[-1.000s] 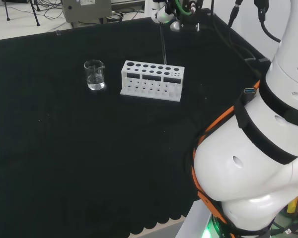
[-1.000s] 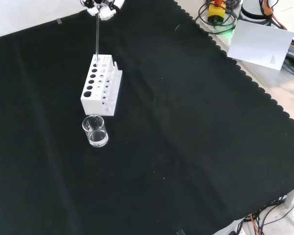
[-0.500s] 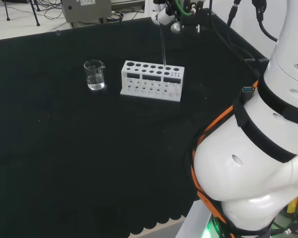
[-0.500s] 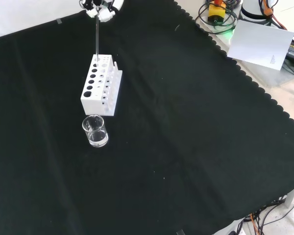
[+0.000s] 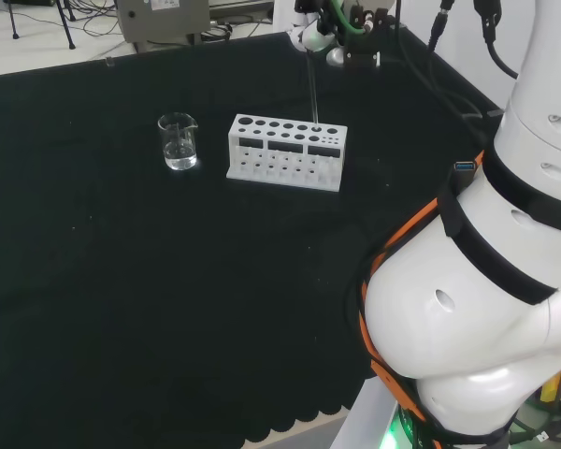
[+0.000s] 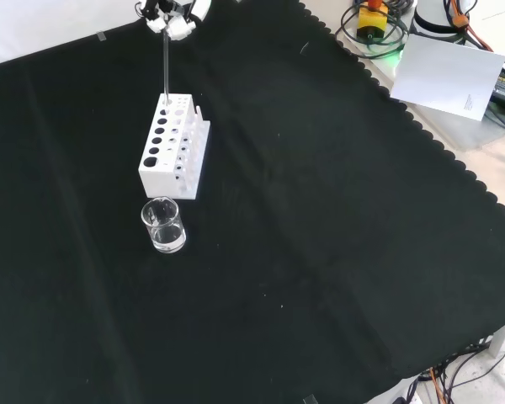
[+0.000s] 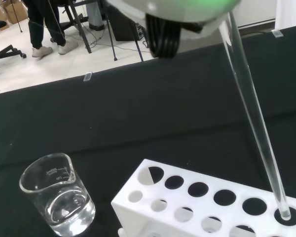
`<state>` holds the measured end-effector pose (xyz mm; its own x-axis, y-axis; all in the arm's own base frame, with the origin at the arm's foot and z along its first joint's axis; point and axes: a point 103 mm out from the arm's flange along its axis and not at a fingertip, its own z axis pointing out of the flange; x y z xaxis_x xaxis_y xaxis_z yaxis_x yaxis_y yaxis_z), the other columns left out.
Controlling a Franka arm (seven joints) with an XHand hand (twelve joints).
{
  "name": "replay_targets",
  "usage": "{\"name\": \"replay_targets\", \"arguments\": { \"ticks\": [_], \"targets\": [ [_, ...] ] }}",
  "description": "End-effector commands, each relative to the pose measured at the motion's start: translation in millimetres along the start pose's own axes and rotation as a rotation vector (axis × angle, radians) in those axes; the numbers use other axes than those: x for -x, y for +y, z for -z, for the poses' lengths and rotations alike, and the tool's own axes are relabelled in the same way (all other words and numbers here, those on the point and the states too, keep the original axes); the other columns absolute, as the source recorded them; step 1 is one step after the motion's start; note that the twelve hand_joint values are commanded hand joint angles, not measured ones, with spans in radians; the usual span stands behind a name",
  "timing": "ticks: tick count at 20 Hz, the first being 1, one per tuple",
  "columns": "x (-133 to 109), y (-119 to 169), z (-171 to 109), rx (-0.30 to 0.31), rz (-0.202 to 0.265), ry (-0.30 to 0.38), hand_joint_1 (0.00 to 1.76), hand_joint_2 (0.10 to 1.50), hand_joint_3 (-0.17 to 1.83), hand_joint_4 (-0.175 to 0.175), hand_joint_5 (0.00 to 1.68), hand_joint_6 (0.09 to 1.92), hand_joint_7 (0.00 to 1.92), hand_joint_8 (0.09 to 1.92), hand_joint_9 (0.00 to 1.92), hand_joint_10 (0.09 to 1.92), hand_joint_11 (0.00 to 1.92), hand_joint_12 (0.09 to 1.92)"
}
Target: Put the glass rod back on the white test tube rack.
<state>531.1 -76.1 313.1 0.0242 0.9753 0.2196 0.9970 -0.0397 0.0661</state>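
In the head view a small glass beaker (image 5: 178, 141) with a little clear liquid stands on the black cloth (image 5: 150, 281), just to the left of the white test tube rack (image 5: 286, 152) and apart from it. The rack lies lengthways across the view, its rows of round holes facing up. Above its right end the glass rod (image 5: 311, 89) hangs close to upright, its lower tip at a hole in the far row near that end. The top of the rod runs up into the hand (image 5: 310, 34), whose fingers are curled in and pinch the rod at the upper edge of the view. To the right stand the arm's big white links (image 5: 486, 309) with an orange cable along them.

In the front view the hand (image 6: 175, 18) comes in at the top, fingers closed round the top of the rod (image 6: 166, 63), which drops straight to the far end of the rack (image 6: 173, 146); the beaker (image 6: 162, 225) stands nearer the camera.

In the wrist view the rod (image 7: 254, 111) slants across the frame and its tip is only at the mouth of the rack's second hole from the end; the beaker (image 7: 56, 200) stands just beside the rack's other end
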Motion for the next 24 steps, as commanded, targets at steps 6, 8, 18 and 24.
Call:
{"name": "replay_targets", "arguments": {
  "ticks": [6,8,18,24],
  "targets": [
    [-2.8,3.6,-18.4,-0.025,-0.004,0.006,1.30,0.70,0.80,-0.175,1.01,0.92,1.12,1.30,1.63,1.00,1.68,0.88],
    [-1.9,4.2,-20.1,-0.031,-0.006,0.007,1.30,0.70,0.80,-0.175,1.01,0.92,1.12,1.30,1.63,1.00,1.68,0.88],
    [15.4,10.4,-46.9,-0.058,-0.029,0.028,1.30,0.70,0.80,-0.175,1.00,0.92,1.12,1.30,1.63,1.00,1.68,0.88],
    [20.6,10.1,-52.9,-0.067,-0.037,0.032,1.30,0.70,0.80,-0.175,1.00,0.92,1.12,1.30,1.63,1.00,1.68,0.88]
  ]
}}
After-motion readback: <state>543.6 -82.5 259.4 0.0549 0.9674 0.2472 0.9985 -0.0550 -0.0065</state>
